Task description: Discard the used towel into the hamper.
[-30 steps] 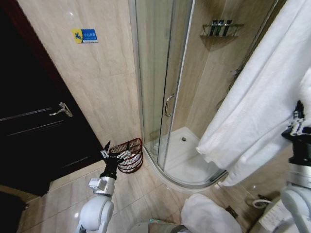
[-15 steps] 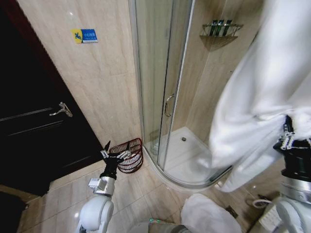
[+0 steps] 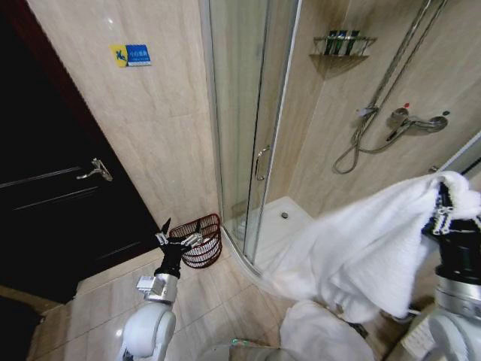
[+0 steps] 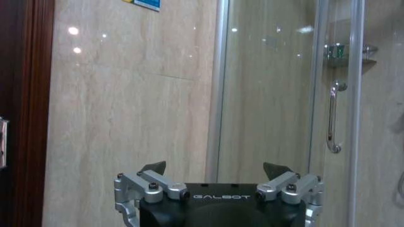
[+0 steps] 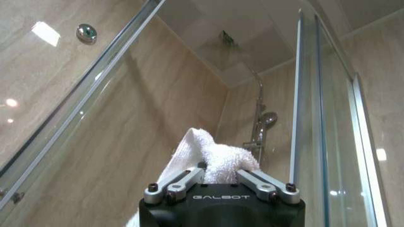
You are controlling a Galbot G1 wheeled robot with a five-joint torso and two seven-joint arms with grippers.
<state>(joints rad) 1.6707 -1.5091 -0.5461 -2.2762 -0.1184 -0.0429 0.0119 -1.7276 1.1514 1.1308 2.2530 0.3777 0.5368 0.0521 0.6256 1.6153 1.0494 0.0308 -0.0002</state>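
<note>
A dark door (image 3: 52,188) stands at nine o'clock, a glass shower enclosure (image 3: 248,128) at twelve, a chrome shower mixer (image 3: 409,122) at two.

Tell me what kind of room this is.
A bathroom, probably a hotel's: a glass shower enclosure with a wall-mounted shower fitting, a corner shelf of toiletry bottles, and beige wall tiles.

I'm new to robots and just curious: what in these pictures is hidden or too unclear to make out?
- Inside of the hamper: head view, the left gripper and the wire ribs cover it.
- Blue wall sign: head view, its writing is too small to read.
- Where the right gripper pinches the towel: right wrist view, the cloth bunches over the fingertips.
- White heap on the floor: head view, cut off by the bottom edge.
</note>
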